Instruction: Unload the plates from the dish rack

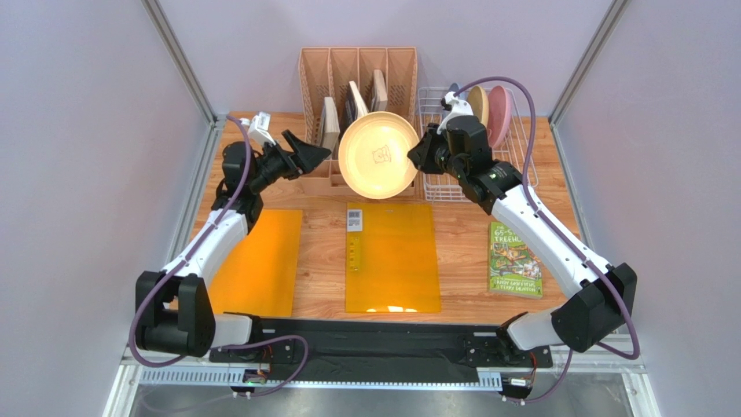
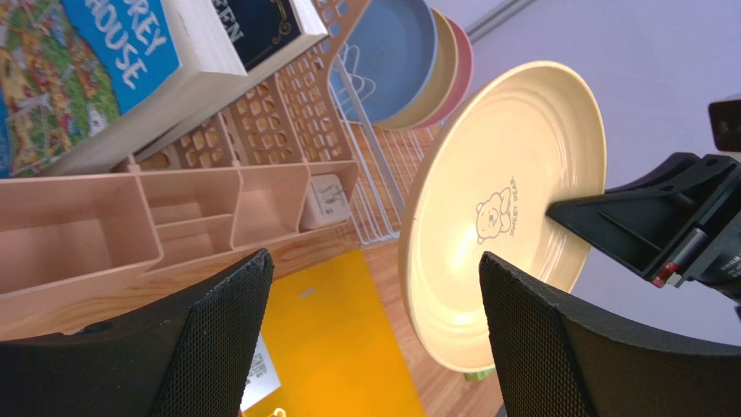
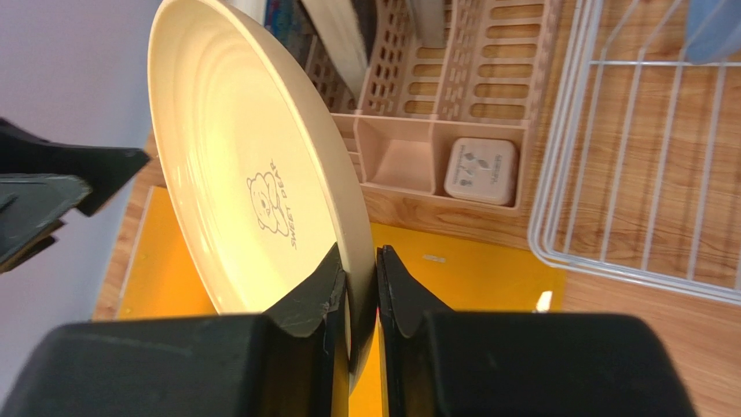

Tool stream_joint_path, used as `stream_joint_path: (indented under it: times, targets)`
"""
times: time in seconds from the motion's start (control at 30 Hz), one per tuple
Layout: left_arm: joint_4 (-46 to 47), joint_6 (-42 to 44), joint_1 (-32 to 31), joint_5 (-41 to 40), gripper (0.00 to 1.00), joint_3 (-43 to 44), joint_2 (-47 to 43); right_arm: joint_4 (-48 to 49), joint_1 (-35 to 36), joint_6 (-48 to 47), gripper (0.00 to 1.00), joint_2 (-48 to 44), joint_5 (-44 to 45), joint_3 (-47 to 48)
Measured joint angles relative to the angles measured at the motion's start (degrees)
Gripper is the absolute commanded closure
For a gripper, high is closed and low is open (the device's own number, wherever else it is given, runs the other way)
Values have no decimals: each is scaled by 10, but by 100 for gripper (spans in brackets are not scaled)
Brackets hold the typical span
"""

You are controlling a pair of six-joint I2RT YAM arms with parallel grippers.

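Observation:
My right gripper is shut on the rim of the pale yellow plate and holds it upright in the air left of the white wire dish rack. In the right wrist view the gripper pinches the plate by its edge. My left gripper is open and empty just left of that plate; in the left wrist view the plate stands beyond the open gripper. The tan plate and pink plate stand in the rack. The light blue plate shows in the left wrist view.
A pink-beige slotted organizer with books stands at the back centre. Orange mats lie at the left and centre; a small card lies on the centre one. A green book lies at the right.

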Motion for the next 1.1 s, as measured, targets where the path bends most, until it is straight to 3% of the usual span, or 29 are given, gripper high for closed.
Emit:
stream_joint_path:
  times: [0.1, 0.2, 0.4, 0.43, 0.5, 0.53, 0.63, 0.67, 0.7, 0.8, 1.1]
  targets:
    - [31, -27, -1, 23, 9, -7, 16, 19, 0, 15, 100, 0, -29, -2]
    - [53, -47, -7, 36, 19, -21, 23, 37, 0, 28, 100, 0, -55, -2]
    - [76, -65, -24, 49, 59, -24, 30, 56, 0, 46, 100, 0, -96, -2]
    - [82, -64, -28, 52, 70, -24, 30, 56, 0, 46, 100, 1, -99, -3]
    - [87, -66, -32, 57, 83, -24, 30, 56, -1, 46, 100, 3, -105, -3]
    - [89, -67, -34, 58, 98, -24, 30, 57, -1, 46, 98, 6, -109, -3]
    - [86, -68, -34, 47, 100, -24, 31, 63, -2, 47, 68, 12, -122, -3]
    - [82, -66, -34, 44, 100, -24, 32, 65, -2, 46, 31, 13, -125, -3]
    - [77, -64, -33, 41, 100, -24, 32, 65, -1, 48, 23, 14, -130, -3]
    - [53, -42, -33, 21, 100, -24, 30, 70, -1, 54, 12, 14, -134, -3]
    - [-140, 59, 2, -149, 100, 3, -58, 15, -24, 5, 9, 8, -45, 2]
